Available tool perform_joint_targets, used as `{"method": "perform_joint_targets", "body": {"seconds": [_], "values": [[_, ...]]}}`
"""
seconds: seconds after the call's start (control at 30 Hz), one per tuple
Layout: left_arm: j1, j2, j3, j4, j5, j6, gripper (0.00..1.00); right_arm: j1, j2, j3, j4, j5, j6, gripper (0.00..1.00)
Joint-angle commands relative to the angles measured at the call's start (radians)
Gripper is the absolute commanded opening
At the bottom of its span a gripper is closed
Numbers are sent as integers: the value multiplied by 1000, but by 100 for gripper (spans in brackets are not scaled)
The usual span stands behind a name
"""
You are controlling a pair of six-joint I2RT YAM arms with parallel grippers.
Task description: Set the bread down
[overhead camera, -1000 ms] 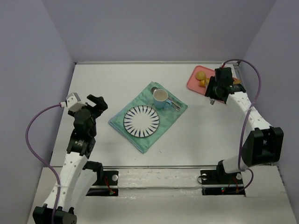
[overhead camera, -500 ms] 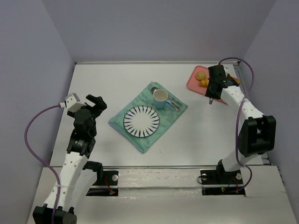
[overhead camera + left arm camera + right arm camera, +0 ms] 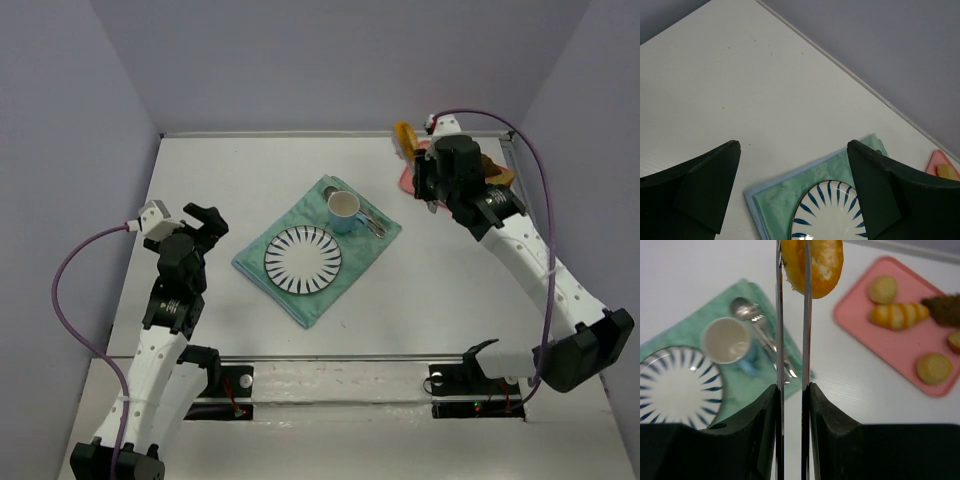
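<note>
Right pincer (image 3: 792,255) is squeezed nearly shut on metal tongs that grip a golden bread roll (image 3: 821,264), holding it up off the surface (image 3: 220,180) right by the pink tray (image 3: 890,347). Left pincer (image 3: 792,150) is spread wide with nothing in it, hanging over the bare table left of the green cloth (image 3: 785,197) and the striped plate (image 3: 832,215).

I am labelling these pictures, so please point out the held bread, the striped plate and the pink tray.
bread (image 3: 824,262), right wrist view, its orange crust.
striped plate (image 3: 302,258), top external view, its bare centre.
pink tray (image 3: 890,352), right wrist view, a bare patch.
</note>
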Motion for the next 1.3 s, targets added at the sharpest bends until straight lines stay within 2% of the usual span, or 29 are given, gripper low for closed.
{"method": "perform_joint_targets", "body": {"seconds": [0.0,0.07,0.23,0.37,0.4,0.6,0.83,0.97,1.1,1.27], "values": [[3,10,5,35,4,2,99,239,-53,38,112,-205,-243,14],[3,13,7,34,4,2,99,395,-41,37,109,-219,-296,15],[3,0,5,35,18,5,99,575,72,57,57,-198,-295,15],[3,-22,-4,43,36,6,99,680,190,90,12,9,-272,15],[3,-25,-5,43,36,5,99,689,200,92,7,58,-259,15],[3,-31,-8,44,45,3,99,721,244,78,-45,105,-225,17],[3,-33,-9,43,47,2,99,731,283,52,-83,106,-189,28],[3,-37,-9,38,36,0,99,740,275,41,-101,56,-174,43],[3,-42,-12,38,33,0,99,749,263,31,-112,39,-157,51],[3,-45,-12,37,35,-3,99,749,241,37,-121,-3,-136,53]]}}
